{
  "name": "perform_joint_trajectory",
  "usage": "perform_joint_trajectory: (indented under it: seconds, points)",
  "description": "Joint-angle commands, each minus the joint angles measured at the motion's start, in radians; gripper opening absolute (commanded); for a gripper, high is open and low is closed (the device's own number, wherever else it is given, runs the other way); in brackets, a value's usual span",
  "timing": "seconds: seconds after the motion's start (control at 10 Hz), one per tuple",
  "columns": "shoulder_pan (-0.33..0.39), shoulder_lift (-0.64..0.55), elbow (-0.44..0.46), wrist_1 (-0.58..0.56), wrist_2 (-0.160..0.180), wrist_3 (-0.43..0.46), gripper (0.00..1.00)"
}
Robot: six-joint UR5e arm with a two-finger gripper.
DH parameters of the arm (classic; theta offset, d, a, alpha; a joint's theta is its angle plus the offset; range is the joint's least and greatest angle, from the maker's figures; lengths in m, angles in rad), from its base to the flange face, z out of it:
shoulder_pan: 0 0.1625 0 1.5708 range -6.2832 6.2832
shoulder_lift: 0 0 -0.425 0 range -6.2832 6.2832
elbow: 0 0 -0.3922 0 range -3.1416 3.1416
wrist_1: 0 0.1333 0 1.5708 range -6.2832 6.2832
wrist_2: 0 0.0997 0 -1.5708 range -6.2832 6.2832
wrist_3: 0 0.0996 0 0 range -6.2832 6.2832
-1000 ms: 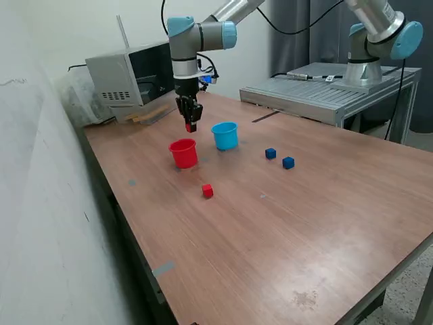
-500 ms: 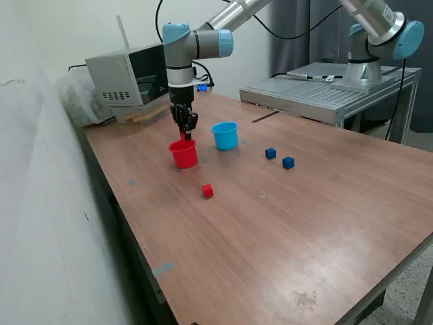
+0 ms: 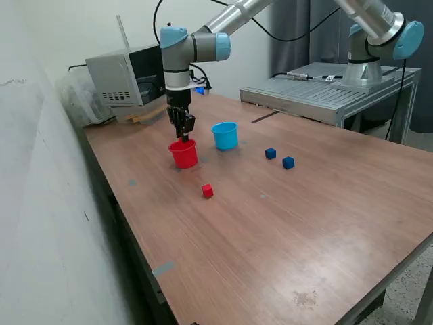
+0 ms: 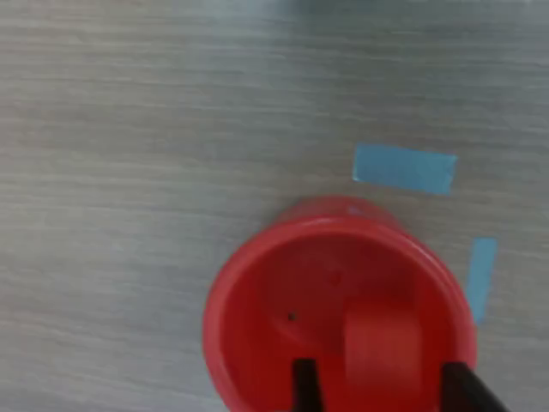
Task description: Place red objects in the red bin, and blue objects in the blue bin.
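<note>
A brown wooden table (image 3: 284, 230) fills most of the exterior view. At the exterior view's left, toward the back, a grey microwave-like box (image 3: 128, 78) sits on the table's far corner. Just to its right, a UR5e arm (image 3: 179, 57) reaches straight down, and its gripper (image 3: 181, 135) hangs directly over the red bin (image 3: 183, 153), the fingertips at the cup's rim.

In the wrist view, the red bin (image 4: 334, 309) is seen from above with its mouth open to the camera. The two dark fingertips (image 4: 303, 382) stand apart, and between them, over the cup's opening, is a blurred red cube (image 4: 382, 343). Whether the fingers touch it cannot be told. Two strips of blue tape (image 4: 403, 168) lie on the table just beside the cup.

Back in the exterior view, a second red cube (image 3: 208, 191) rests on the table near the front of the red bin. The blue bin (image 3: 225, 135) stands just to the right of the red bin, not touching it. Further right, two blue cubes (image 3: 270, 154) (image 3: 289, 162) lie close together on the table, well apart from both cups. At the far right, the same robot arm's base stands on a grey metal platform (image 3: 318, 88).
</note>
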Motion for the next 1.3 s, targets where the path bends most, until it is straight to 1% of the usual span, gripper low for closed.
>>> perform_joint_trajectory:
  seconds: [0.0, 0.2, 0.3, 0.5, 0.6, 0.7, 0.8, 0.9, 1.0, 1.1, 1.2]
  points:
    - [0.0, 0.003, -0.005, -0.001, -0.068, 0.002, 1.0]
    - [0.008, -0.003, -0.006, 0.0, -0.068, 0.002, 1.0]
    - [0.023, -0.025, 0.008, 0.003, -0.06, 0.004, 1.0]
    - [0.08, -0.077, 0.029, 0.003, -0.057, 0.016, 1.0]
    - [0.121, -0.1, 0.044, 0.006, -0.051, 0.075, 1.0]
    - [0.15, -0.13, 0.079, 0.009, 0.011, 0.182, 1.0]
    - [0.172, -0.144, 0.095, 0.046, 0.085, 0.302, 1.0]
    - [0.224, -0.146, 0.092, 0.095, 0.126, 0.377, 1.0]
    - [0.251, -0.146, 0.089, 0.097, 0.127, 0.418, 1.0]
    - [0.267, -0.144, 0.081, 0.097, 0.128, 0.488, 1.0]
    - [0.282, -0.134, 0.063, 0.095, 0.128, 0.524, 1.0]
